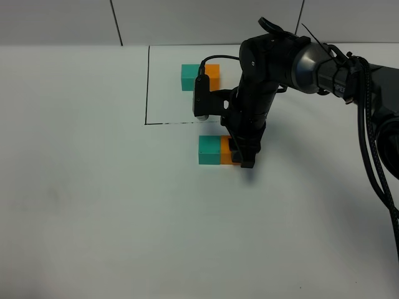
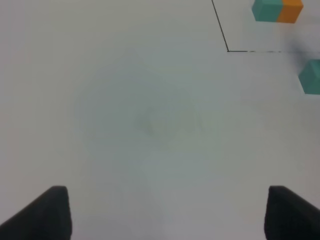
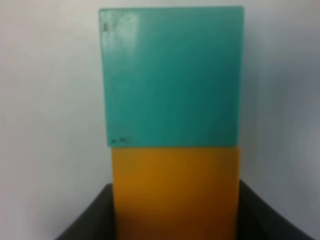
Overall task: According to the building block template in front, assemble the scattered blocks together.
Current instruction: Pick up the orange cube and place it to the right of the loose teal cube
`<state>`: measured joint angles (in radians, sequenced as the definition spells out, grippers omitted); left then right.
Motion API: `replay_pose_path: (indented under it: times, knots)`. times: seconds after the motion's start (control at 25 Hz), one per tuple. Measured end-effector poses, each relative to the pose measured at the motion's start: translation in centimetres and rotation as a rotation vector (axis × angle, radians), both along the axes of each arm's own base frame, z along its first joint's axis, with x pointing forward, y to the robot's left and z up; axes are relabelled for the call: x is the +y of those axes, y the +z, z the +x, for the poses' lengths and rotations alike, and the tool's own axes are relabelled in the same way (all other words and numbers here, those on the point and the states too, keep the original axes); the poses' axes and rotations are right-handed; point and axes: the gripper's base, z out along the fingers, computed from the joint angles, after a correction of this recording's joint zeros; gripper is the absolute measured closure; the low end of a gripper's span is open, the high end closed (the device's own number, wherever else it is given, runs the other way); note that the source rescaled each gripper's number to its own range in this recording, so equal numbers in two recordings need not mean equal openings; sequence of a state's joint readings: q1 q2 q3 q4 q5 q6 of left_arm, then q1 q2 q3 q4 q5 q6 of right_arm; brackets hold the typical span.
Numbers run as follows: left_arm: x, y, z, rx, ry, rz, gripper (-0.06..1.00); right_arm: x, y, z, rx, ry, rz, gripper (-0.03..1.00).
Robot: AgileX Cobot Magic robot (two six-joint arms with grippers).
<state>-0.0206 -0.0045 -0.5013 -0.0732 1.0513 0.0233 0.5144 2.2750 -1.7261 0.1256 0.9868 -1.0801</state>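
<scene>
The template, a teal cube (image 1: pixel 189 76) joined to an orange cube (image 1: pixel 214 71), lies at the back inside a thin black outline (image 1: pixel 148 87); it also shows in the left wrist view (image 2: pixel 277 10). In front of the outline the loose teal cube (image 1: pixel 209 150) and loose orange cube (image 1: pixel 225 151) sit side by side, touching, teal on the left. My right gripper (image 1: pixel 239 156) is down on the table, its fingers (image 3: pixel 87 220) pressed against both sides of the orange cube (image 3: pixel 175 190). My left gripper (image 2: pixel 167 215) is open and empty over bare table, out of the high view.
The white table (image 1: pixel 93 205) stretches wide on the left and front. The right arm and its cables (image 1: pixel 374 162) fill the right side and cover part of the template's orange cube. The loose teal cube (image 2: pixel 311 76) shows at the edge of the left wrist view.
</scene>
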Motion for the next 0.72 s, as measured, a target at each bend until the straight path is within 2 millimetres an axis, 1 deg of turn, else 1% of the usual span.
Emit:
replay_pose_path:
  times: [0.72]
  knots:
    - [0.0,0.0,0.0,0.0,0.0,0.0,0.28,0.05,0.0,-0.02,-0.007,0.031,-0.005,0.97]
